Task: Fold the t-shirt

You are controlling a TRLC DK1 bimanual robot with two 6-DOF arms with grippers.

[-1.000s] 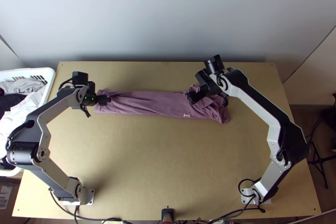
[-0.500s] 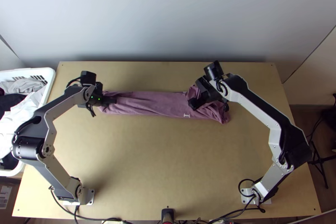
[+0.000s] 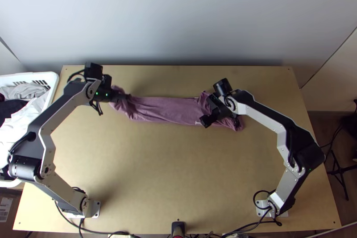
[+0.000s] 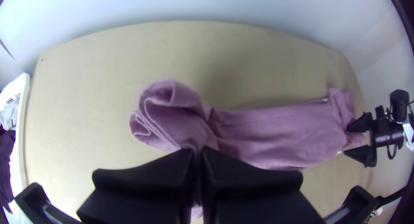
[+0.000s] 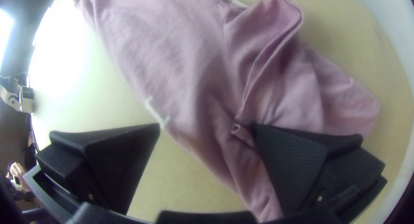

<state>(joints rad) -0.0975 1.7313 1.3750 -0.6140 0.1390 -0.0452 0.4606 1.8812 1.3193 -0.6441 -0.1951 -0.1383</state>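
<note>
The mauve t-shirt (image 3: 169,109) lies across the table as a long narrow strip, bunched at its right end. In the top view my left gripper (image 3: 126,97) is at the strip's left end, which is lifted and curled. The left wrist view has my left gripper (image 4: 197,157) shut on a gathered part of the t-shirt (image 4: 276,133). Over the bunched right end is my right gripper (image 3: 208,120). In the right wrist view my right gripper (image 5: 205,131) stands open, one finger over the t-shirt's folds (image 5: 276,90), the other beside its lower edge.
A white basket (image 3: 52,87) with light and dark clothes stands off the table's left edge. The wooden table (image 3: 165,166) has bare surface in front of the t-shirt. A small black device (image 3: 178,228) sits at the near edge, with cables.
The left gripper has moved right and then up the picture, curling the t-shirt's left end with it. The right gripper has shifted slightly down the picture, toward the strip's near edge.
</note>
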